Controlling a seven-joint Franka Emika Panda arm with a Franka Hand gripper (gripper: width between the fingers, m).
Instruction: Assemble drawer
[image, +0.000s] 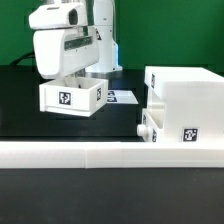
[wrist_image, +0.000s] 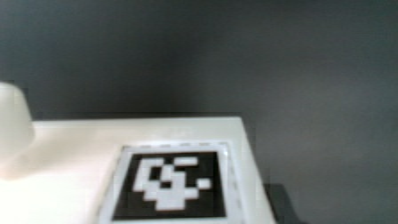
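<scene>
Directly beneath the tool (image: 71, 78), its fingers hidden, a small tagged white tray (image: 66, 98) is held above the dark table (image: 18, 105), and farther off to one side stands the drawer's cube housing (image: 190, 95), a second tray (image: 150, 128) partly inside.
</scene>
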